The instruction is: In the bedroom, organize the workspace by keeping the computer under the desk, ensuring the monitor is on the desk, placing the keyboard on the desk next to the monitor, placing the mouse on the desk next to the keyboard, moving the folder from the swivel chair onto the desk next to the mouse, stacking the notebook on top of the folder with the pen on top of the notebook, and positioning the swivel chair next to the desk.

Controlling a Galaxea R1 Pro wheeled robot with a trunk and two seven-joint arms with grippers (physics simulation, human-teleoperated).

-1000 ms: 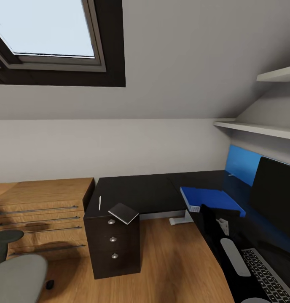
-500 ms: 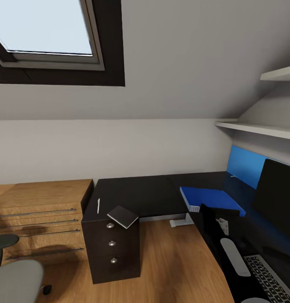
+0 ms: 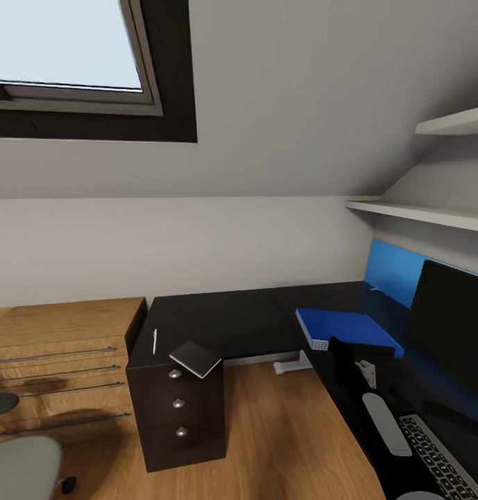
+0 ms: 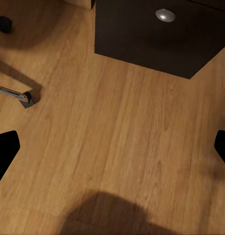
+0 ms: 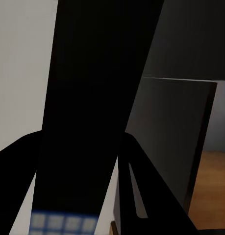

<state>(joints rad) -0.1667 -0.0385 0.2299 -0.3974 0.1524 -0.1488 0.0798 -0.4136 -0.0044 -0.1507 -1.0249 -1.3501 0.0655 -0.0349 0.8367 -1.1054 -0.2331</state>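
Note:
The black-topped desk [image 3: 246, 319] wraps around the corner. The grey notebook [image 3: 195, 358] overhangs its drawer-unit end, with the white pen [image 3: 154, 341] beside it. My right gripper [image 3: 349, 349] is shut on the near edge of the blue folder [image 3: 347, 326], held level over the desk; the right wrist view shows its dark spine [image 5: 87, 122] between the fingers. The monitor [image 3: 451, 326] and keyboard [image 3: 437, 455] are at the right. The swivel chair [image 3: 20, 465] sits at the lower left. My left gripper [image 4: 112, 147] hangs open over the wood floor [image 4: 117, 107].
A low light-wood cabinet [image 3: 58, 354] stands against the wall left of the desk. White shelves [image 3: 419, 212] jut out above the monitor. In the left wrist view the drawer unit [image 4: 156, 39] and a chair leg [image 4: 16, 95] are close by.
The camera has moved: desk, cabinet and chair have shifted left in the picture. The folder and right arm keep their place in the view, so they moved with me.

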